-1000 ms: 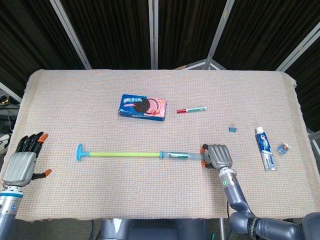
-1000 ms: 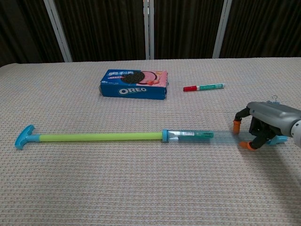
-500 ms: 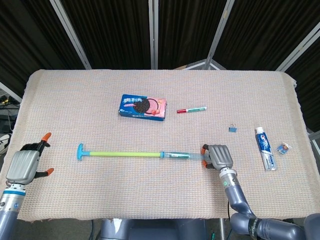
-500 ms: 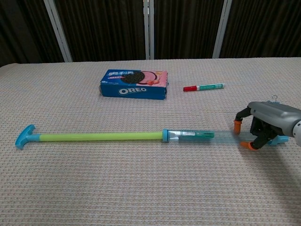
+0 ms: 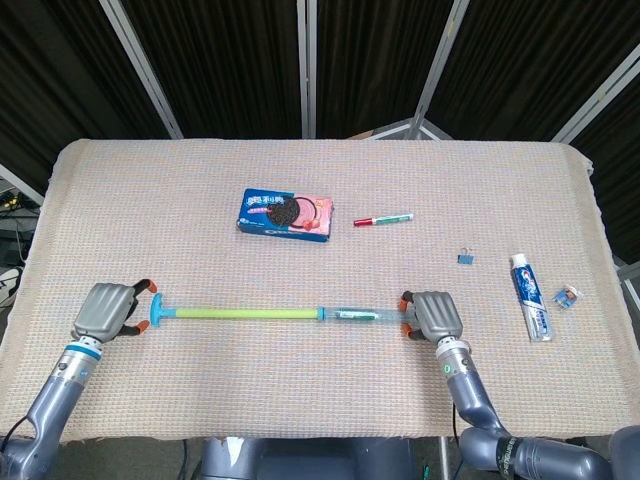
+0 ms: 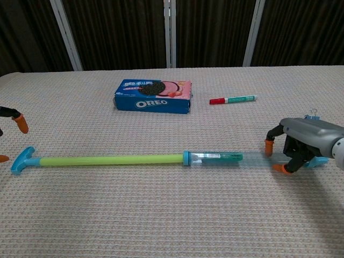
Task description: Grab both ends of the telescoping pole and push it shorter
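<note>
The left hand [image 5: 108, 309] is positioned at the left edge of the cloth-covered table [image 5: 300, 160], just beside the blue T-shaped end of the telescoping pole [image 5: 250, 314]. Its orange-tipped fingers [image 6: 20, 122] are curled on either side of that end; the cap is not yet clasped.

The telescoping pole is laid flat across the near part of the table, running left to right. It is made up of a yellow-green section on the left, a blue collar near the middle, and a clear section with a green core on the right.

Behind the pole, a blue Oreo box [image 5: 286, 212] is located, and a red-and-green marker [image 5: 383, 219] is placed just to its right.

The right hand [image 5: 432, 314] is closed around the right end of the pole, the clear section being held between its fingers.

Further right, a small binder clip [image 5: 466, 258], a toothpaste tube [image 5: 530, 297] and a small blue item [image 5: 567, 296] are found, well apart from the pole.
</note>
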### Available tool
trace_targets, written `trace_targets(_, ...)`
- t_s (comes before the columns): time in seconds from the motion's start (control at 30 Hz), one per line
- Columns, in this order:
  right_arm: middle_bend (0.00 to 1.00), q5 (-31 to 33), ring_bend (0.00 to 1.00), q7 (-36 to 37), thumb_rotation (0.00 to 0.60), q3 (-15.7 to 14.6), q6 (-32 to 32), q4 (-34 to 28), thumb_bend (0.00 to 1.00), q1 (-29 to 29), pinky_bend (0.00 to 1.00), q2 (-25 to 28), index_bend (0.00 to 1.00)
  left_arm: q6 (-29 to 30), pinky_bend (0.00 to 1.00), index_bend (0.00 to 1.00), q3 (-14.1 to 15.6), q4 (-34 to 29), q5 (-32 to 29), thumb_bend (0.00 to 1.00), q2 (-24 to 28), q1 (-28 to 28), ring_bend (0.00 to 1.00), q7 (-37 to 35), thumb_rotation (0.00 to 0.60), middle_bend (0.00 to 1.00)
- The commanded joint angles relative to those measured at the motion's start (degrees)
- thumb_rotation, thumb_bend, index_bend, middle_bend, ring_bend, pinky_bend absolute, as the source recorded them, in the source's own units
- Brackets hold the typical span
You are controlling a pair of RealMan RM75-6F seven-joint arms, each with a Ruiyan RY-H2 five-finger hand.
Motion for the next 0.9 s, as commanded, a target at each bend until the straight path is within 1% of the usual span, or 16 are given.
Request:
trace_targets(0.03, 1.00, 0.15, 1.00, -0.14, 0.600, 0.06, 0.01, 0.03, 0.43, 0.03, 1.00, -0.06, 0.63, -2.71, 1.00, 0.37, -0.19, 1.96, -1.82, 0.25, -1.93, -1.47, 0.87, -1.58, 0.600, 0.92)
trace_targets(0.23, 1.00, 0.31, 1.00, -0.24, 0.600, 0.21, -0.09, 0.08, 0.43, 0.12, 1.00, -0.19, 0.64, -6.46, 1.00, 0.42, -0.45, 2.92, -5.22, 0.28, -3.24, -2.69, 0.87, -2.33, 0.600, 0.93)
trace_targets(0.37, 1.00, 0.30, 1.00, -0.22, 0.600, 0.24, -0.08, 0.21, 0.43, 0.11, 1.00, -0.24, 0.64, -7.10, 1.00, 0.44, -0.33, 3.41, -5.64, 0.31, -3.92, -3.06, 0.87, -2.57, 0.600, 0.93)
trace_targets(0.43, 1.00, 0.24, 1.00, -0.16, 0.600, 0.31, -0.05, 0.26, 0.43, 0.12, 1.00, -0.21, 0.64, -7.31, 1.00, 0.45, -0.18, 3.96, -5.89, 0.35, -4.43, -3.30, 0.87, -2.19, 0.600, 0.93)
trace_targets(0.5, 1.00, 0.14, 1.00, 0.03, 0.600, 0.37, -0.01, 0.18, 0.44, 0.07, 1.00, -0.12, 0.64, -7.37, 1.00, 0.46, -0.18, 4.45, -6.19, 0.37, -5.01, -3.48, 0.87, -2.00, 0.600, 0.93)
trace_targets(0.67, 1.00, -0.24, 1.00, 0.39, 0.600, 0.46, 0.21, -0.32, 0.45, -0.15, 1.00, 0.64, 0.64, -7.62, 1.00, 0.46, -0.04, 6.31, -6.89, 0.38, -7.14, -4.12, 0.87, -1.21, 0.600, 0.93)
trace_targets(0.9, 1.00, -0.36, 1.00, 0.44, 0.600, 0.59, 0.38, -0.90, 0.45, -0.24, 1.00, 1.25, 0.65, -7.29, 1.00, 0.46, 0.11, 6.44, -7.34, 0.38, -7.92, -4.48, 0.87, -0.54, 0.600, 0.93)
